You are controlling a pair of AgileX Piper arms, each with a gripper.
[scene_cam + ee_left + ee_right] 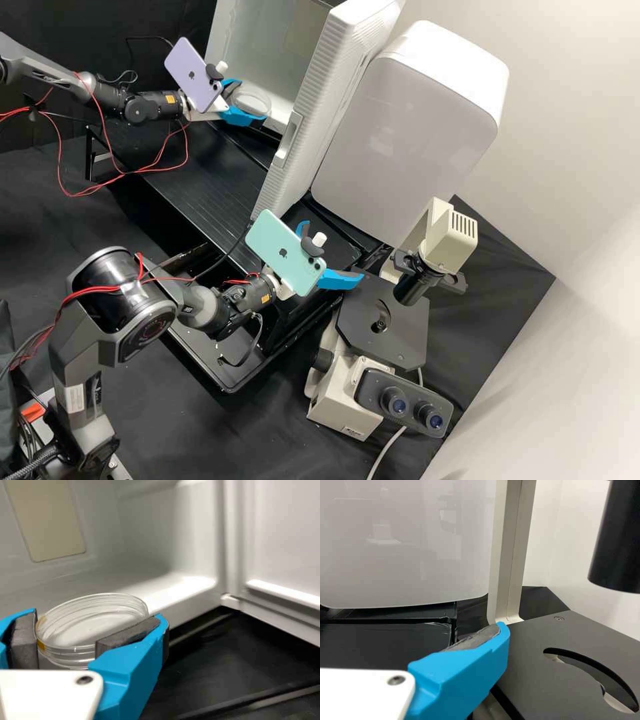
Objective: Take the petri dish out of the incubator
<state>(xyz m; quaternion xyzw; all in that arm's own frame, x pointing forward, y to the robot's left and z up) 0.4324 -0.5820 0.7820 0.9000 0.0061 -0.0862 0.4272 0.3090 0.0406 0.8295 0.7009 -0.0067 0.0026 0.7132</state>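
At the incubator [190,587] mouth, petri dish [95,617] between the pads [127,635], left claw [92,625] apparently clenched on it.

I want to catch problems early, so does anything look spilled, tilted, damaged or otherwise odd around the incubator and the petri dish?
Nothing stands out. The petri dish sits level between the left gripper's fingers at the incubator's opening, with no crack or spill that I can see.
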